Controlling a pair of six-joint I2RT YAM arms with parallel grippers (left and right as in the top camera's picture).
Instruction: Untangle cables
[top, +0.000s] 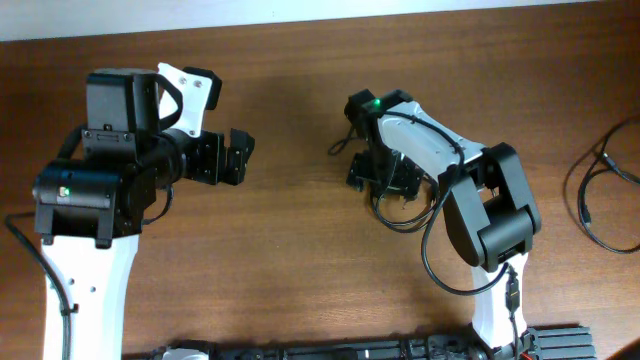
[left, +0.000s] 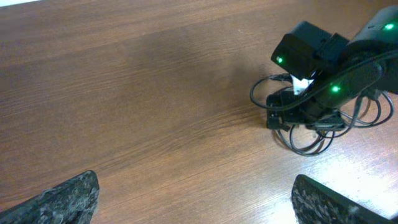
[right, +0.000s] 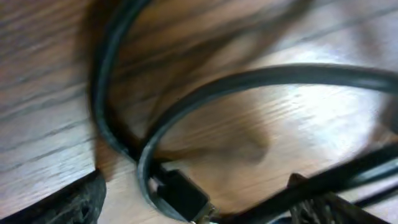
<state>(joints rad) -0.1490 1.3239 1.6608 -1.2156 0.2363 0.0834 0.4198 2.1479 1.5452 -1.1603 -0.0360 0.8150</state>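
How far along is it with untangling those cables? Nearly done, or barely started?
Early, I'd say. Looks done: one separate cable lies alone in a loose loop at the far right. In hand: the right gripper is down over the bundle, jaws open around its loops and a plug, nothing gripped yet. Left: the bundle is still looped together, and the left gripper is open, empty, well away.

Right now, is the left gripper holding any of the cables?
No, the left gripper is open over bare table, and the cables lie well away from it.
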